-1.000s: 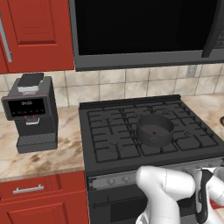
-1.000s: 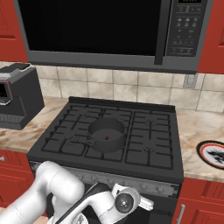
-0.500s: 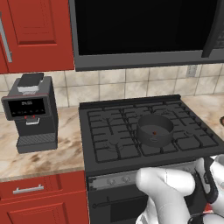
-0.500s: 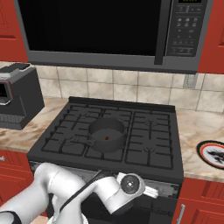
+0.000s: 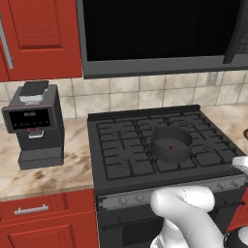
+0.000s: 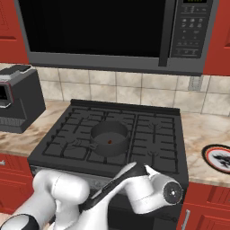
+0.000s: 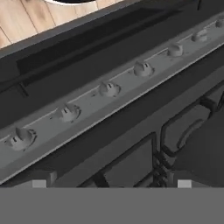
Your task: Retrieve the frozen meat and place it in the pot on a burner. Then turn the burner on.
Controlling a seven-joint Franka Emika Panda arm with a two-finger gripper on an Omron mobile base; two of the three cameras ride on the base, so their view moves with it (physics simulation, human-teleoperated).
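The dark grey pot (image 5: 170, 143) (image 6: 109, 136) stands on a burner (image 5: 170, 163) (image 6: 108, 154) near the middle of the black stove. Inside it lies the frozen meat (image 5: 170, 147) (image 6: 110, 142), a tiny dark red lump. My arm is bent low in front of the stove, its wrist (image 6: 165, 193) just below the front edge. In the hand view my gripper (image 7: 111, 183) is open, its fingertips (image 7: 38, 183) far apart with nothing between them. It faces the stove's control panel and its row of several knobs (image 7: 108, 89).
A black coffee machine (image 5: 34, 123) (image 6: 18, 99) stands on the marble counter left of the stove. A microwave (image 6: 112, 31) hangs above the stove. A patterned plate (image 6: 220, 157) lies on the right counter. Red cabinets (image 5: 43, 220) sit below the counter.
My wrist has swung to the right and slightly up along the stove's front. The pot and the meat have not moved.
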